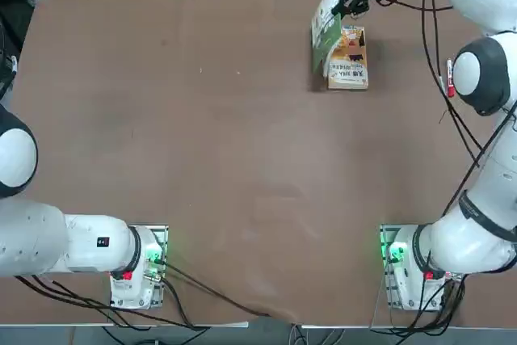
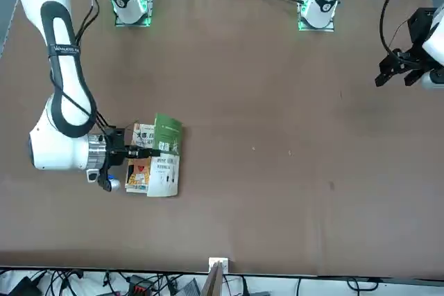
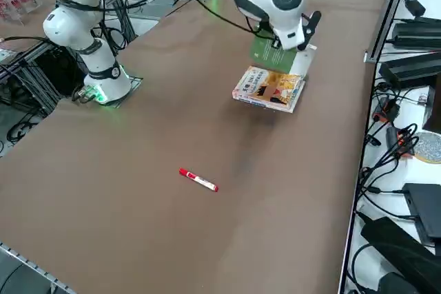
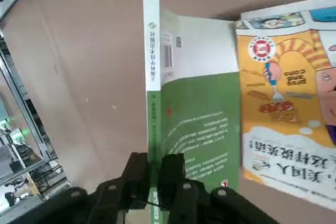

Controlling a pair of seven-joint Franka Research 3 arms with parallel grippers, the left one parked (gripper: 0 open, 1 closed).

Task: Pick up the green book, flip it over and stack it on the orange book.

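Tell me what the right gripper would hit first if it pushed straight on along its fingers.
The right gripper is clamped on the green-and-white paperback book, held on edge. Beyond the book, only the bare brown table seems to lie ahead; the orange-yellow illustrated paperback sits beside that line, though depth is unclear.

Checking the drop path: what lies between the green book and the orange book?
Nothing: right gripper holds the green book tilted beside the orange book, per wrist view.
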